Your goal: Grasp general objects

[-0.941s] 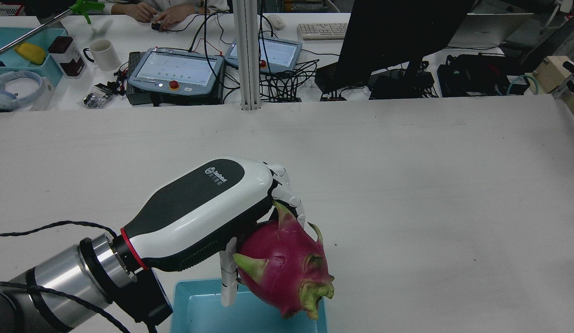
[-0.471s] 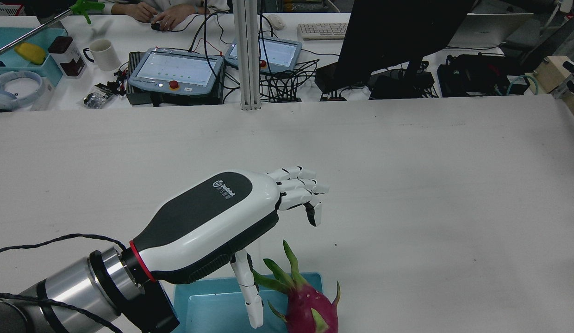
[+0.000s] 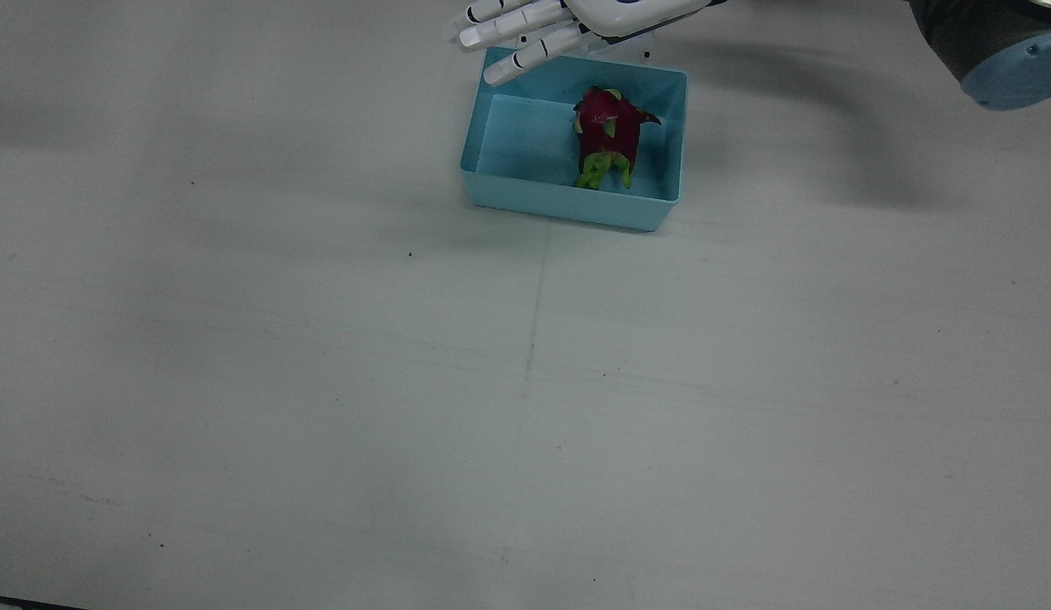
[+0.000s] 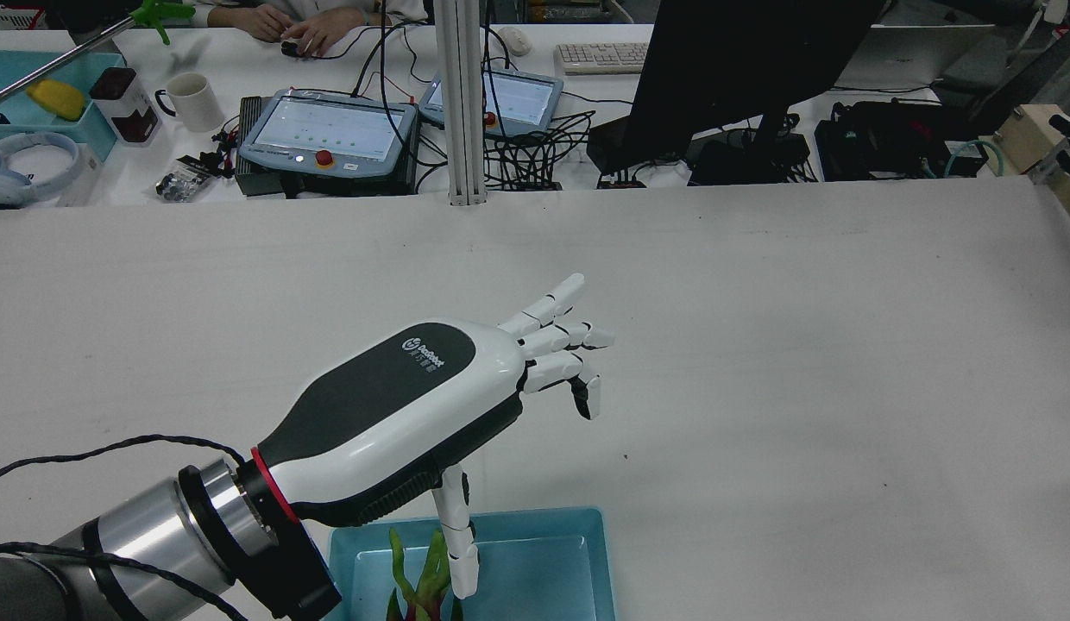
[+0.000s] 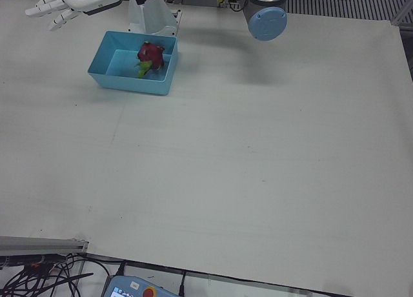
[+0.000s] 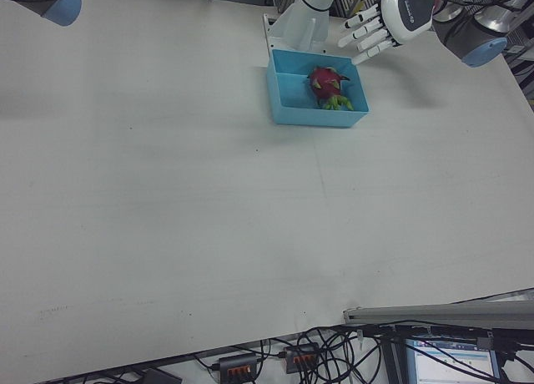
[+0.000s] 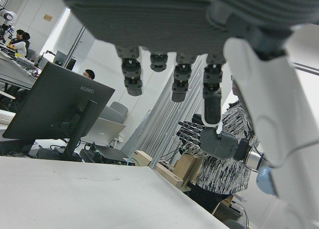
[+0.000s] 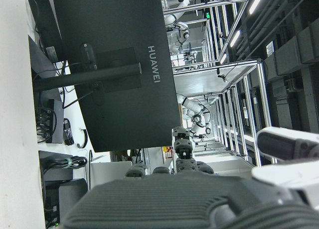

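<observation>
A magenta dragon fruit (image 3: 608, 135) with green scales lies inside the light blue bin (image 3: 568, 203), toward the bin's side nearer my left arm's base. In the rear view only its green tips (image 4: 423, 586) show at the bottom edge. My left hand (image 4: 466, 388) hovers above the bin's far corner, open, fingers spread and pointing out over the bare table, holding nothing. It also shows as the left hand (image 3: 534, 25) at the top edge of the front view. My right hand (image 7: 209, 139) appears far off in the left hand view, raised off the table, fingers extended and empty.
The bin (image 5: 129, 84) stands close to the arm pedestal (image 5: 151, 16). A blue-capped arm joint (image 3: 1013, 72) hangs over the table's near-robot edge. Beyond the far edge stand a post (image 4: 464, 103), teach pendants (image 4: 328, 134), a monitor (image 4: 742, 69) and a person's hands (image 4: 302, 26).
My left hand let go of the dragon fruit, which dropped into the bin. The fingers spread out and the hand stayed at about the same height.
</observation>
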